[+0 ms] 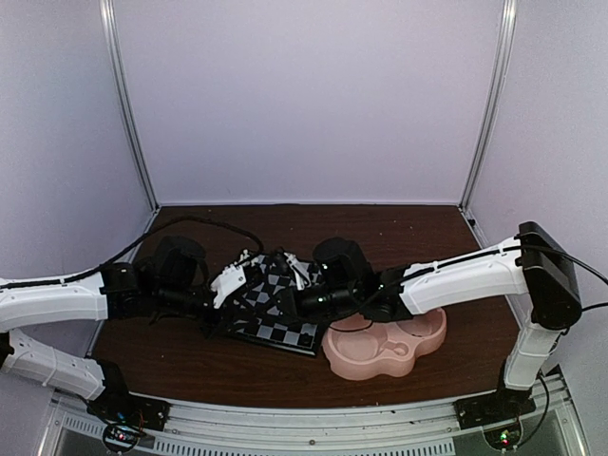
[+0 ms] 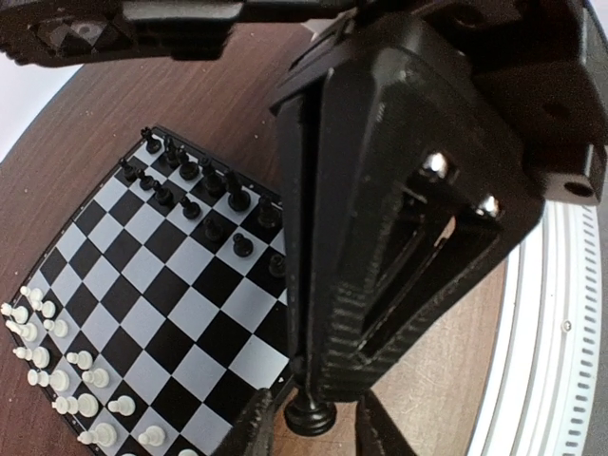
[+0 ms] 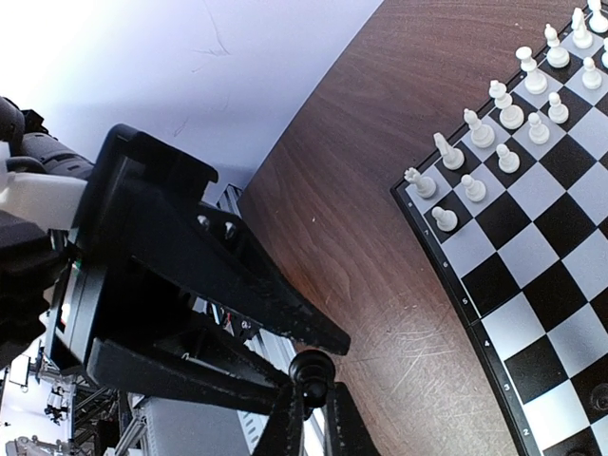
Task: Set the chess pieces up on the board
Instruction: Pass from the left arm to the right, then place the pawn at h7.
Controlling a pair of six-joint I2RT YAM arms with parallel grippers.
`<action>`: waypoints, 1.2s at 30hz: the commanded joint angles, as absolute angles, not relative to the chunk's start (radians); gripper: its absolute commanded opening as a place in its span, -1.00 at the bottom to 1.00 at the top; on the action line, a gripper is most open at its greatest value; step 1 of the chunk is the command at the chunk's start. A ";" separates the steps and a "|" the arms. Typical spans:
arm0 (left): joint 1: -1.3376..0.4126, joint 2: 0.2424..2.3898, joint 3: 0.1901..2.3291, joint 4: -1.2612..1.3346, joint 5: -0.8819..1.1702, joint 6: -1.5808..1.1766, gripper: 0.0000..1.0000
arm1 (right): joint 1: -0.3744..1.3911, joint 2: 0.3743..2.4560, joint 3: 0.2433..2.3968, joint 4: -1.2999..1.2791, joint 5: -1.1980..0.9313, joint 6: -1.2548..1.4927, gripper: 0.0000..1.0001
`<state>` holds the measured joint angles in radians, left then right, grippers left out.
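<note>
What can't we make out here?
Left wrist: right tool hides part of the right-held piece; type unclear.
Right wrist: right tool likewise hides part of the right-held piece; frame edge crops the board and chess pieces.
Top view: both tools hide most of the board; chess pieces too small to count.

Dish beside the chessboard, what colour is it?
The dish is pink; top external view shows it best.
</note>
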<state>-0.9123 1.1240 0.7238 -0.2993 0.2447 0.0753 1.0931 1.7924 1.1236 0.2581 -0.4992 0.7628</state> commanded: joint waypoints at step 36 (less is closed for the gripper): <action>-0.764 0.745 0.675 -0.535 -0.411 -0.430 0.45 | 1.214 1.996 1.534 -0.620 0.115 0.298 -0.99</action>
<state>-0.7712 0.7753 0.6609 -0.5217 -0.3668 -0.3985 1.2152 1.9720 1.4837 -0.5735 0.0711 0.3126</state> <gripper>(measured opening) 0.725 0.063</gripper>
